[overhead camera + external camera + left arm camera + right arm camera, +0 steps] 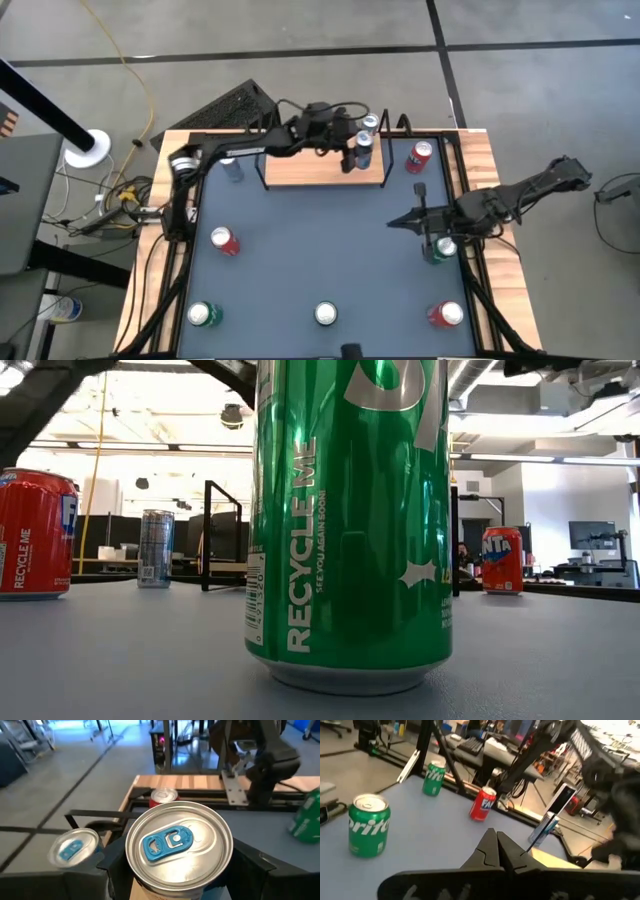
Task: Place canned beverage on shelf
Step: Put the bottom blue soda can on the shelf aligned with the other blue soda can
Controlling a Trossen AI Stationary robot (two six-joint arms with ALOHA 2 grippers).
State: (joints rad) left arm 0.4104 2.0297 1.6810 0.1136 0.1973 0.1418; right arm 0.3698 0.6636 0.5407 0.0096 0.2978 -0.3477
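From above, my left gripper [356,152] stood over the shelf [300,171], fingers clasping a blue-tabbed can [362,147] at its right end, not yet let go; through my left wrist, that can [178,847] sat between my fingers; my right gripper [405,221] waited clenched and empty at the table's right.

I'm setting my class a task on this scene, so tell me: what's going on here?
The left gripper holds a slim silver can with a blue tab at the right end of the shelf, next to a second slim can. The right gripper is shut and empty, waiting over the table's right side by a green can. More red, green and silver cans stand around the tabletop.
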